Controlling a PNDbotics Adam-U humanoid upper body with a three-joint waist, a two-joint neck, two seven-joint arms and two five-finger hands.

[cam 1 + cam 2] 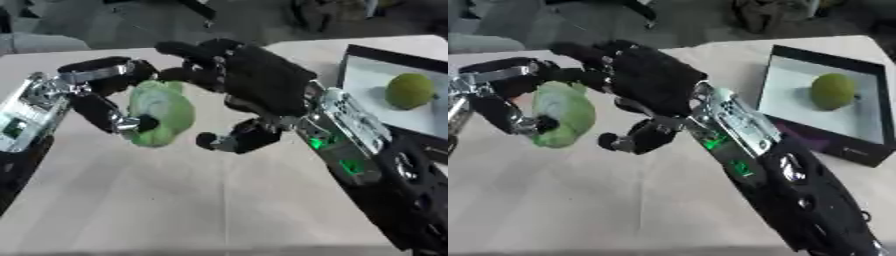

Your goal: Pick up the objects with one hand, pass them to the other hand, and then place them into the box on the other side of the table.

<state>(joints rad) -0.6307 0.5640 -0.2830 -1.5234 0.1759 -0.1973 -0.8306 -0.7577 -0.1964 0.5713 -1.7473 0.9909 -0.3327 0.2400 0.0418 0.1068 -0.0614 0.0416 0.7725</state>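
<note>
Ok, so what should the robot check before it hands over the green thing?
1. Left hand curled round the cabbage: ok.
2. Cabbage held above the table: ok.
3. Right hand open beside the cabbage: ok.
4. Right hand touching the cabbage: cannot tell.
5. Box in reach on the right: ok.
6. Room in the box beside the round green fruit: ok.

Above the desk point(579, 200) the left hand point(505, 107) curls its fingers round a pale green cabbage-like object point(562, 112). The right hand point(645, 80) spreads open just beside it, thumb low. At right, a round green fruit point(833, 91) lies in the black-rimmed box point(833, 142)
</note>
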